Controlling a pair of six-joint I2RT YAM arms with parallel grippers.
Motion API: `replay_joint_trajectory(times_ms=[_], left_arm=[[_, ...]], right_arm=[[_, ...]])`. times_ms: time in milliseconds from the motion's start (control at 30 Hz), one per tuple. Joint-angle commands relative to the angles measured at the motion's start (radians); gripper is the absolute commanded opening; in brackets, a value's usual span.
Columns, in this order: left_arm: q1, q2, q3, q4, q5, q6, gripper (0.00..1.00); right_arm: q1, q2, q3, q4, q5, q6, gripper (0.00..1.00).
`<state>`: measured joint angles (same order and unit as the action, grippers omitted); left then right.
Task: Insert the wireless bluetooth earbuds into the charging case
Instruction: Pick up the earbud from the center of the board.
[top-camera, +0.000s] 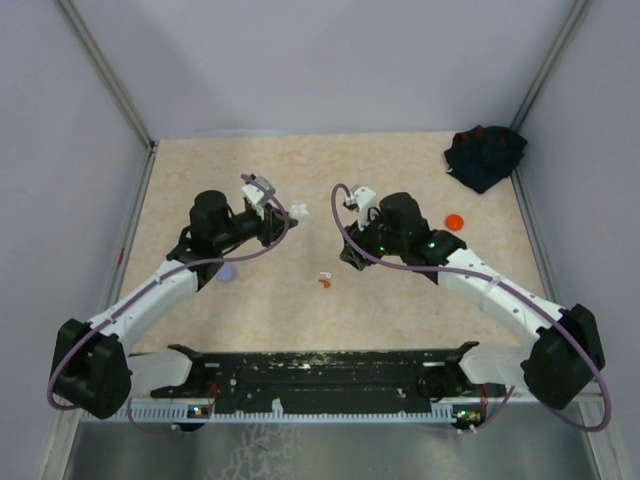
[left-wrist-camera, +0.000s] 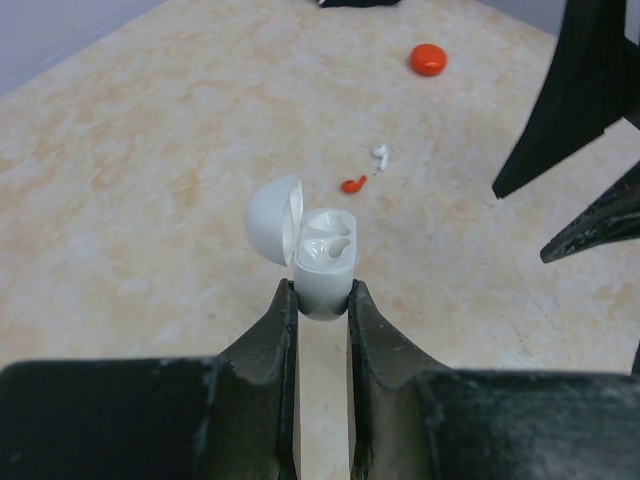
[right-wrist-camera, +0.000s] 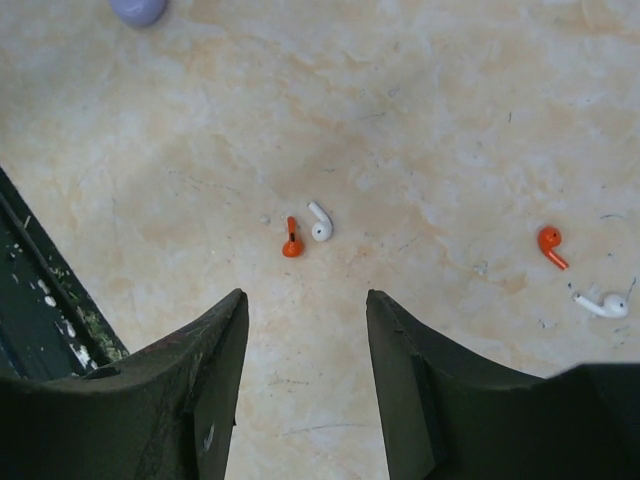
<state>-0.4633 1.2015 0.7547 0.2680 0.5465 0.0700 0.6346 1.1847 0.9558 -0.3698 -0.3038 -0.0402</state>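
Okay, I start with my left claw (left-wrist-camera: 322, 292). It is clenched on the white charging case (left-wrist-camera: 325, 270), with one finger pressing each side of its bottom half. The case stands upright between the tips. Its lid (left-wrist-camera: 272, 220) is flipped open and leans to the left in this claw's own view. I see white hollows inside, but I cannot tell if a bud sits in them. Back behind this claw, right beside its arm, a lavender disc (top-camera: 227, 271) lies on the table (top-camera: 400, 160).

Straight ahead of the left claw, past the case, an orange earbud (left-wrist-camera: 353, 184) lies on the table. A white earbud (left-wrist-camera: 381, 153) lies a bit farther on. They are near each other but not touching.

Next comes my right claw (right-wrist-camera: 306, 297). It is released: the two fingers stand apart and nothing is between them. It hangs above the table. Just ahead of its tips lie a second orange earbud (right-wrist-camera: 292, 241) and a second white earbud (right-wrist-camera: 320, 223), side by side and almost touching. All four of these buds lie on the table, apart from the case.

Behind the right claw, close to its arm, an orange disc (top-camera: 455, 221) lies flat. Far behind that claw, in the table's back corner, sits a black cloth (top-camera: 485, 155).
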Motion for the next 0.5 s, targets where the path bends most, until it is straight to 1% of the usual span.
replay_joint_trajectory(times_ms=[0, 133, 267, 400, 467], left_arm=[[0.07, -0.079, 0.004, -0.093, -0.105, -0.047, 0.0], [0.105, -0.135, -0.048, -0.112, -0.158, -0.043, 0.0], [0.117, -0.137, -0.05, -0.114, -0.195, -0.038, 0.0], [0.143, -0.132, -0.031, -0.119, -0.153, -0.072, 0.0], [0.153, -0.14, -0.041, -0.098, -0.124, -0.101, 0.0]], right_arm=[[0.039, 0.074, -0.037, 0.168, 0.108, 0.075, 0.5], [0.08, 0.176, -0.038, 0.214, 0.21, 0.096, 0.49], [0.13, 0.272, -0.017, 0.247, 0.308, 0.119, 0.48], [0.165, 0.338, 0.0, 0.263, 0.393, 0.139, 0.46], [0.173, 0.365, 0.007, 0.265, 0.401, 0.141, 0.45]])
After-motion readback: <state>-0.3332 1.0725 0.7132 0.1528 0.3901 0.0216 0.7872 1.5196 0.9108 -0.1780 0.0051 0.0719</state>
